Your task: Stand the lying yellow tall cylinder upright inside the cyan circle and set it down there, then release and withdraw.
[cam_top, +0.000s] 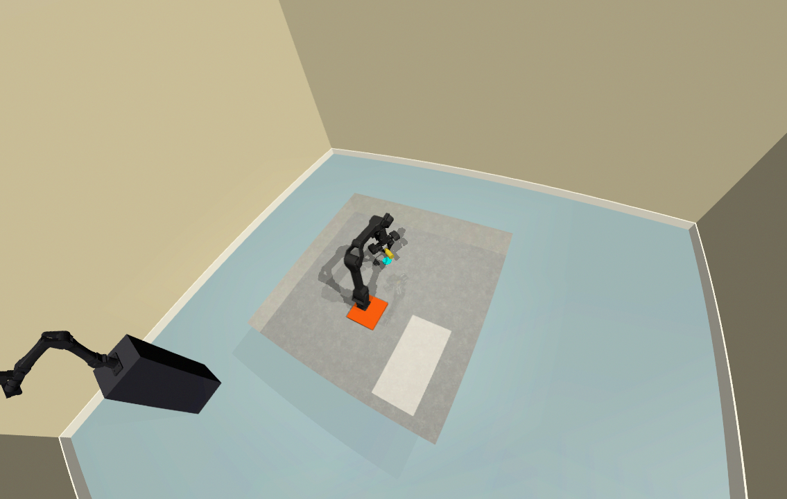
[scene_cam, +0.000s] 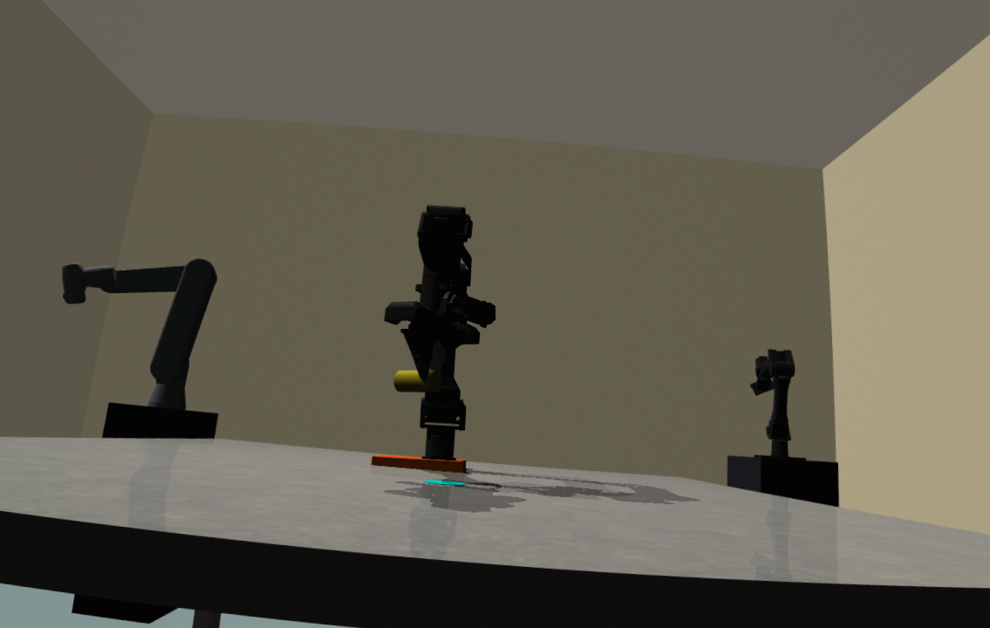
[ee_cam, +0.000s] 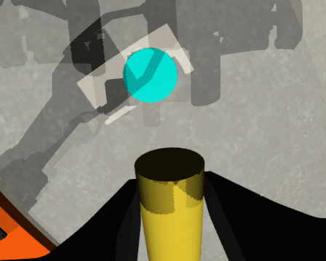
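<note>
My gripper [ee_cam: 170,184] [scene_cam: 427,374] [cam_top: 385,250] is shut on the yellow tall cylinder [ee_cam: 170,213] [scene_cam: 413,381] [cam_top: 388,253]. The cylinder lies horizontal between the fingers, high above the table. The cyan circle [ee_cam: 150,75] [scene_cam: 443,483] [cam_top: 387,261] is a flat disc on the grey table top. In the wrist view it lies ahead of the cylinder's far end, partly under the arm's shadow. In the exterior view the circle lies on the table well below the gripper.
The orange base plate [cam_top: 367,312] [scene_cam: 418,462] [ee_cam: 9,242] carries my arm. A pale rectangle [cam_top: 412,363] lies on the table beside it. Two other black arms on dark boxes [scene_cam: 159,421] [scene_cam: 781,476] stand off the table's sides.
</note>
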You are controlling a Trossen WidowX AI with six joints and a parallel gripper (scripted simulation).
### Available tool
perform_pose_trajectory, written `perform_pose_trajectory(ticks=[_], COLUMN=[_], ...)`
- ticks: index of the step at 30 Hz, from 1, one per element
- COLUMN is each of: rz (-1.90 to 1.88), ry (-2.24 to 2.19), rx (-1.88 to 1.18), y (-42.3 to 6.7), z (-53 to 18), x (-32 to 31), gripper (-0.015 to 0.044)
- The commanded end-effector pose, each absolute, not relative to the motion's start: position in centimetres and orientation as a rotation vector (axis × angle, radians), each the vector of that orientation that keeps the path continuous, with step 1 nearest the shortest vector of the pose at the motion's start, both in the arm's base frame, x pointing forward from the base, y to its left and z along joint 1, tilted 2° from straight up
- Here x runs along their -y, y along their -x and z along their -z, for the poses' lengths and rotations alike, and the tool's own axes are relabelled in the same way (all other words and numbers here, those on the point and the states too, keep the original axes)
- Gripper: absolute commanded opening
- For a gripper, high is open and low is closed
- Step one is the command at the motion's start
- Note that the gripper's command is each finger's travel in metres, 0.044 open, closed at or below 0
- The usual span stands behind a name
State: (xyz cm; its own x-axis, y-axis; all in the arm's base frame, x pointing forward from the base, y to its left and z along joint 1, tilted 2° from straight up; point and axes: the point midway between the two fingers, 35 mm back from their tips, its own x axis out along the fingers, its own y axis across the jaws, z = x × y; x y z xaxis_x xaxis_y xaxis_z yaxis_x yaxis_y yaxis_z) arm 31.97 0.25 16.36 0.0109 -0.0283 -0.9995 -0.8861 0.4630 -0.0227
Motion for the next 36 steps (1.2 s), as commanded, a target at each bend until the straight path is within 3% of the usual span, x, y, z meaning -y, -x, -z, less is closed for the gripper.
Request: perform_pose_trajectory(ticks=[1, 11, 36], rz=[-0.848, -0.902, -1.052], ry=[0.886, 0.938, 0.837], rx=[-1.4, -1.376, -1.323], y=[-32.6, -33.9, -33.2], z=[-16.2, -16.1, -14.7], x=[-1.3, -4.1, -4.3], gripper=[0.0105, 0.0105, 0.0105])
